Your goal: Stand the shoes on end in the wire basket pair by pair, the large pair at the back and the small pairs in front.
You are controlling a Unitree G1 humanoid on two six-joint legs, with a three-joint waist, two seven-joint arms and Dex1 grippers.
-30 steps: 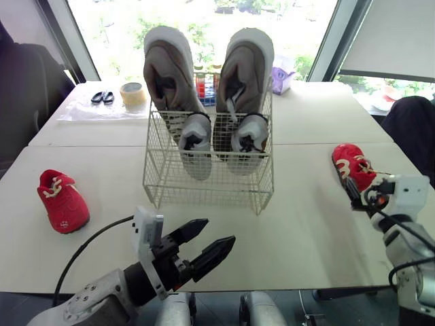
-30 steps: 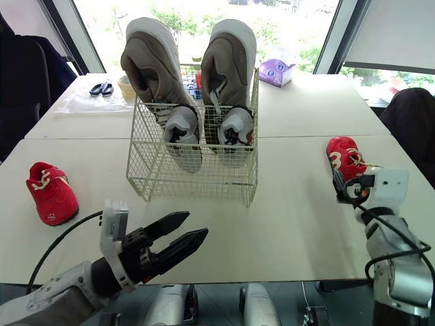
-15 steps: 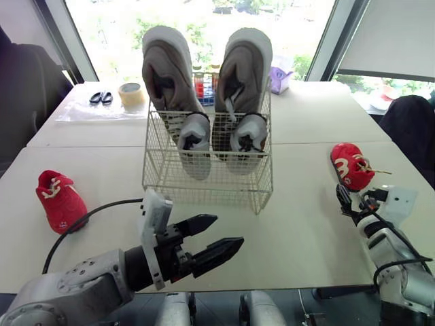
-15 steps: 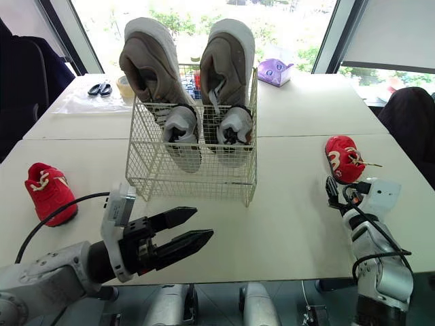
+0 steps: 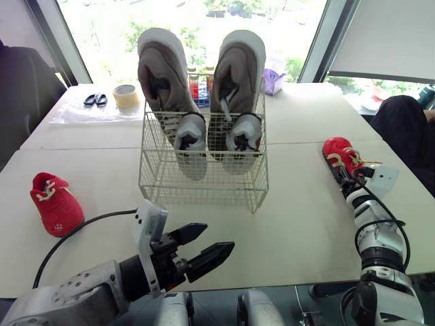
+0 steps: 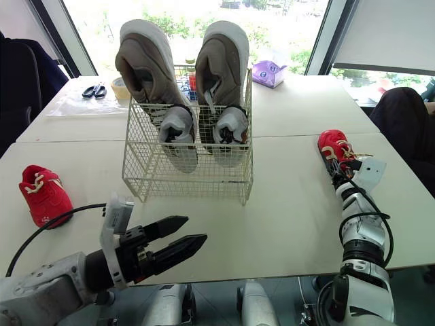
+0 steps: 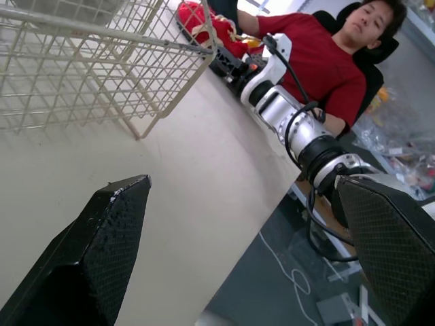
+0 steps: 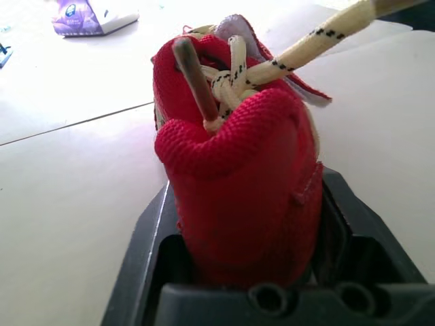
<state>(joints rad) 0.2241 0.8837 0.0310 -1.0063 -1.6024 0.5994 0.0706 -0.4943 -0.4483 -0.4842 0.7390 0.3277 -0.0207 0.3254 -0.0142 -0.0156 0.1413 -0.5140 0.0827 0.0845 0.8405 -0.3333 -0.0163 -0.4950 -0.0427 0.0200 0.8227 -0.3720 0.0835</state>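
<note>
Desk: pale, smooth and matt, with a seam running across it behind the basket.
Wire basket: a cream box of thin wire grid, open at the top, at the middle of the desk.
Large tan shoes: suede-like uppers and thick white soles. They stand on end side by side at the back of the basket, long axes upright, rising well above the rim.
Small grey shoes: soft and rounded. They stand on end in front of the large pair, one before each, with their dark openings facing the near edge.
Left red shoe: woven red cloth with cream laces. It lies on its sole near the left edge, long axis running from near to far, rounded toe toward the near edge.
Right red shoe: the same red mesh, with speckled cream laces. It lies near the right edge, long axis in line with the right gripper; the heel end is nearest the gripper.
Right gripper: its black fingers are closed against both sides of the right red shoe.
Left gripper: over the near edge with its textured black fingers spread apart, holding nothing.
Far left corner: scissors and a tape roll.
Far edge: a purple box.
Person: in a red shirt, beyond the right edge.
</note>
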